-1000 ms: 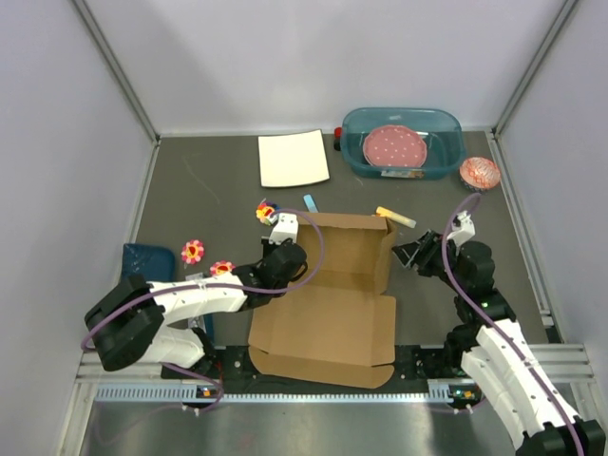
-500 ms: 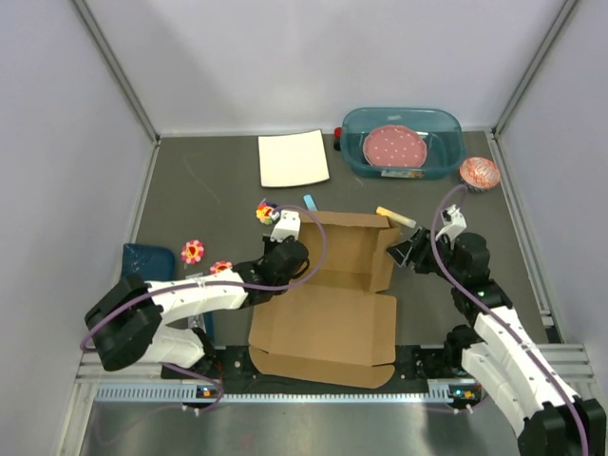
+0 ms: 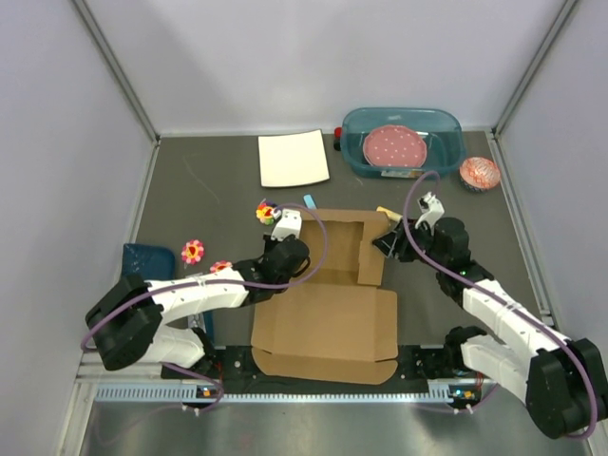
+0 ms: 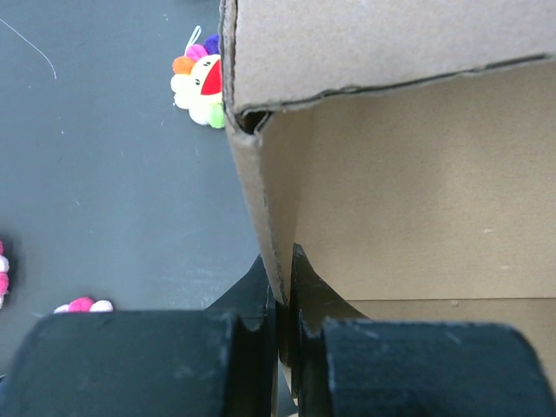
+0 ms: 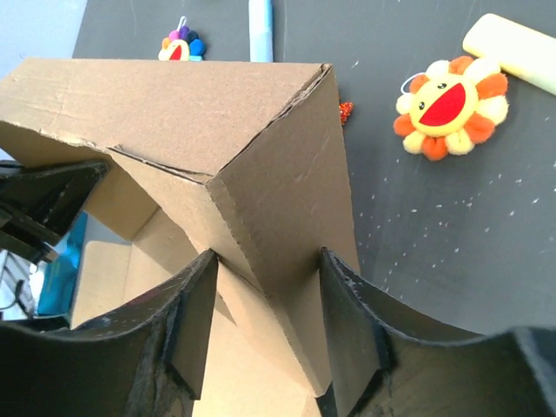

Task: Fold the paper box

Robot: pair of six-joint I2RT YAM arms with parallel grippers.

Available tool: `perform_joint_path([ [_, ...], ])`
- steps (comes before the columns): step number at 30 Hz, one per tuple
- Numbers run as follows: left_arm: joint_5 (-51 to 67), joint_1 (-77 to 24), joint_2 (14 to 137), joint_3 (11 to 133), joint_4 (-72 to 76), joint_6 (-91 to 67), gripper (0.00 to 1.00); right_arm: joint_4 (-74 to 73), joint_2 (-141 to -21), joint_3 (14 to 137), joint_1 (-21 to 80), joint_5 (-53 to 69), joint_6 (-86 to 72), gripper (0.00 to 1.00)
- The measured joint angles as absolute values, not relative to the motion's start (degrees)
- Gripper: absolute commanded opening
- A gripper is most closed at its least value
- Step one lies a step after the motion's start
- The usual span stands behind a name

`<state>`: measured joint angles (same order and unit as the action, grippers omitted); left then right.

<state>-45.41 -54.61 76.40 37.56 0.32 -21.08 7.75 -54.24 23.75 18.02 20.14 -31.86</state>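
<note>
At the near middle of the bench, between the two arms: the paper box, brown cardboard, partly formed. Lies with the wide near panel flat and its small flaps spread out. Stands up at the far half, with a back wall and side walls raised.

Held at the left wall by the left hand, fingers together and clamped on the thin cardboard edge. At the far right corner, the right hand, fingers apart, one on each side of the raised right flap and both very close to the cardboard; cannot tell whether pressing it.

Just beyond the far wall: a small flower toy near the left corner, a thin blue stick, and a yellow block near the right corner. In the right wrist view, also an orange sunflower toy on the bench beside the flap.

Farther away, at the far side: a white sheet, and to its right a teal tub with a pink dotted plate inside. Just right of the tub, a red patterned paper cup.

To the left of the box: two more flower toys and a dark blue tray at the left edge.
</note>
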Motion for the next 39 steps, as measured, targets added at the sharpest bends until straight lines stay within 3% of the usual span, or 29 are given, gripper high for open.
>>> perform_joint_path([
  [10,-45.9,-54.4,76.4,39.0,-0.5,-20.1,0.0,2.3,-55.0,27.3,23.6,7.9,-26.7,0.25],
  [17,-45.9,-54.4,76.4,40.5,-1.3,-19.5,0.0,-1.5,-55.0,29.4,27.9,-1.3,-25.0,0.19],
  [18,-45.9,-54.4,76.4,40.6,-1.4,-19.5,0.0,-1.6,-55.0,29.4,28.4,-2.3,-24.9,0.22],
  [19,-45.8,-54.4,76.4,40.7,-1.5,-19.5,0.0,-1.6,-55.2,29.4,28.9,-3.2,-24.8,0.36],
  [21,-45.7,-54.4,76.4,40.8,-1.7,-19.5,0.0,-1.8,-55.6,29.9,29.7,-4.4,-24.5,0.48],
  [25,-45.6,-54.4,76.4,40.8,-1.7,-19.5,0.0,-2.2,-57.4,30.4,31.7,-5.5,-23.5,0.56],
  [30,-45.5,-54.4,76.3,40.8,-1.7,-19.6,0.0,-3.0,-58.0,30.4,32.9,-6.2,-23.5,0.57],
  [32,-45.5,-54.4,76.2,40.8,-1.7,-19.6,0.0,-3.0,-58.0,30.3,32.9,-6.2,-23.5,0.55],
  [36,-45.2,-54.4,76.0,40.8,-1.9,-19.8,0.0,-2.0,-58.6,29.7,33.0,-6.4,-23.6,0.24],
  [39,-45.0,-54.4,76.0,40.8,-2.8,-20.1,0.0,-1.4,-59.7,29.6,32.9,-8.6,-23.5,0.1],
])
